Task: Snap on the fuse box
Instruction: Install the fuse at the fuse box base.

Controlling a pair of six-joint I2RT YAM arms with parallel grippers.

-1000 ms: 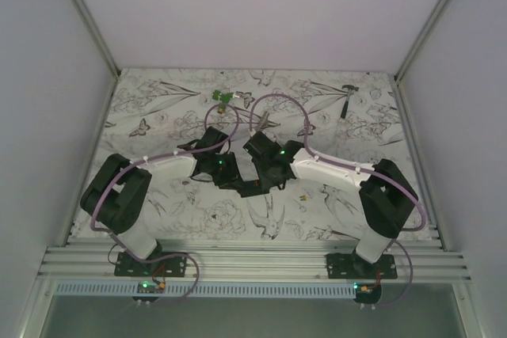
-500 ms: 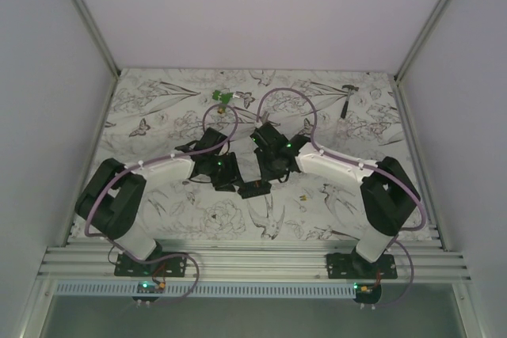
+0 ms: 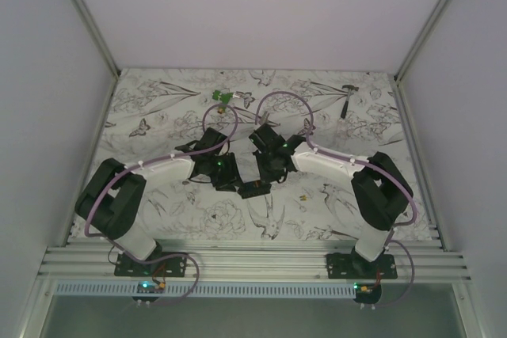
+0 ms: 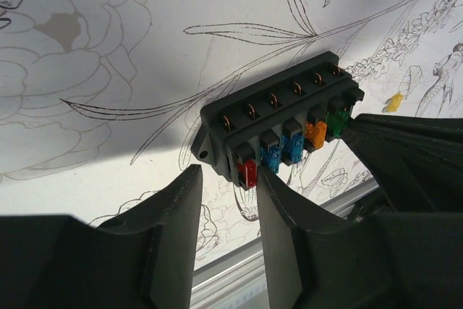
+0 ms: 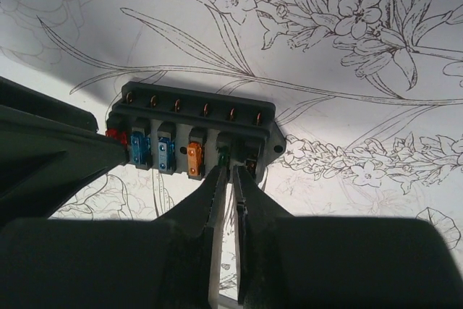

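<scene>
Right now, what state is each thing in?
fuse box: flat on the table, no cover, fuses exposed.
left gripper: open, at the red fuse end.
right gripper: nearly closed at the green fuse; grip unclear.
green clip: lying at the back, untouched.
grey tool: lying back right.

My left gripper (image 4: 228, 175) and right gripper (image 5: 230, 173) crowding one long side of the fuse box (image 4: 278, 124), each barring the other's sideways path, bare bench (image 3: 158, 116) beyond its other side, green clip (image 3: 223, 98) and grey tool (image 3: 348, 93) well apart.
</scene>
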